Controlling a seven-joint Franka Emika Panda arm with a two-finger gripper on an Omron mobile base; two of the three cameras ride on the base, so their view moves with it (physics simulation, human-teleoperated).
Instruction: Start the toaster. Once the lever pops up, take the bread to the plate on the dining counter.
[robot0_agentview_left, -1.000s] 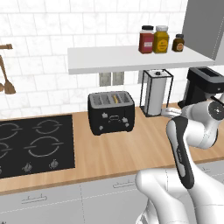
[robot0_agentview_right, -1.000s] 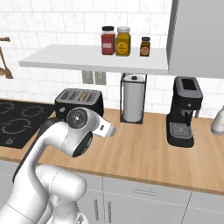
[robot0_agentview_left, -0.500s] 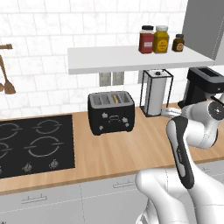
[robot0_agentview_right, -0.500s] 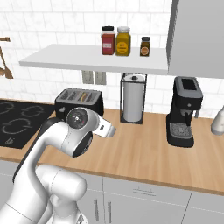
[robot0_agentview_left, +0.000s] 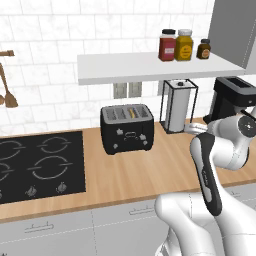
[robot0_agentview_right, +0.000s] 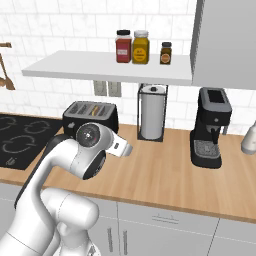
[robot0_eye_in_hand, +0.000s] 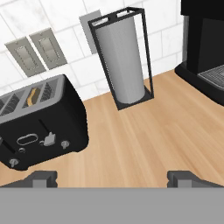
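The black toaster (robot0_agentview_left: 126, 129) stands on the wood counter against the tiled wall, right of the stovetop; it also shows as the toaster (robot0_eye_in_hand: 39, 122) at the left of the hand view and the toaster (robot0_agentview_right: 90, 116) partly behind my arm. A tan edge of the bread (robot0_agentview_left: 131, 113) shows down inside one slot, seen too as the bread (robot0_eye_in_hand: 32, 97). My gripper (robot0_eye_in_hand: 113, 178) is open, its fingertips wide apart with nothing between them. It hovers over bare counter to the right of the toaster, apart from it. The plate and the dining counter are out of view.
A paper towel roll in a black wire holder (robot0_agentview_left: 177, 105) stands just right of the toaster. A black coffee machine (robot0_agentview_right: 212, 127) sits further right. The black stovetop (robot0_agentview_left: 35, 165) lies left. A white shelf (robot0_agentview_left: 150, 67) with jars hangs above.
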